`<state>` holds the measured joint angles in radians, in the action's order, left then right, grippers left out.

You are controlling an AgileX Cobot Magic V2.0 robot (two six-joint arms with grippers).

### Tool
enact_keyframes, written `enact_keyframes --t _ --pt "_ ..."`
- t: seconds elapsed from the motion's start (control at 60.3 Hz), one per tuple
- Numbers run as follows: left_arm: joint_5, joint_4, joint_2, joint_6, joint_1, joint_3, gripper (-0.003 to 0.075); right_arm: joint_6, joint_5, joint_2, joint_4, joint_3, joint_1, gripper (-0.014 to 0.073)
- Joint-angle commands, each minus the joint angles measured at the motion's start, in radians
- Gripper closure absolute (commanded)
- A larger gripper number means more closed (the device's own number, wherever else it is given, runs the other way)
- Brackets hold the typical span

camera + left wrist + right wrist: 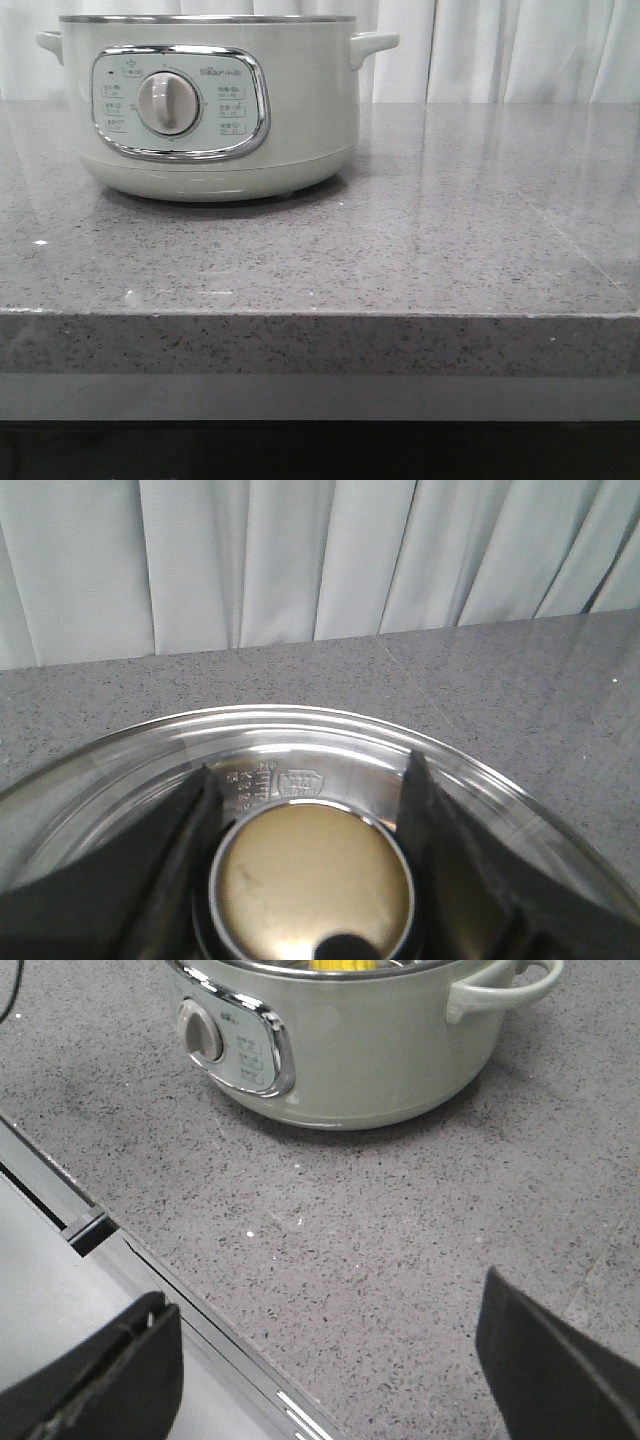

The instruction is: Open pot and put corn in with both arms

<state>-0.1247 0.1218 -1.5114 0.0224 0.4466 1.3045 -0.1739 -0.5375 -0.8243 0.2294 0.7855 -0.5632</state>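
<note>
Grey speckled counter (pixel 420 260), white curtain (pixel 300 560) behind. Pot (pixel 210 100) sits back-left on it, no lid on, steel rim bare. Corn (pixel 342 965) already inside, a yellow sliver over the rim in the right wrist view. Left gripper (pixel 312 880) straddles the glass lid's (pixel 300 740) gold knob (pixel 312 885), fingers on either side; looks clamped to keep the lid clear of the pot. Right gripper (pixel 325 1360) spread wide, empty, well above the counter edge, well short of the pot.
</note>
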Motion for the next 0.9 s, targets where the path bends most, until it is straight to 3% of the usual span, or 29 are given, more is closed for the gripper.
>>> enact_keyframes --t 0.0,0.878 --pt "0.158 0.004 0.009 -0.006 0.000 0.081 0.0573 -0.011 0.063 0.009 0.001 0.025 0.001 -0.0020" --pt "0.213 -0.040 -0.067 0.002 0.029 0.103 0.0573 -0.011 0.063 0.009 0.001 0.025 0.001 -0.0020"
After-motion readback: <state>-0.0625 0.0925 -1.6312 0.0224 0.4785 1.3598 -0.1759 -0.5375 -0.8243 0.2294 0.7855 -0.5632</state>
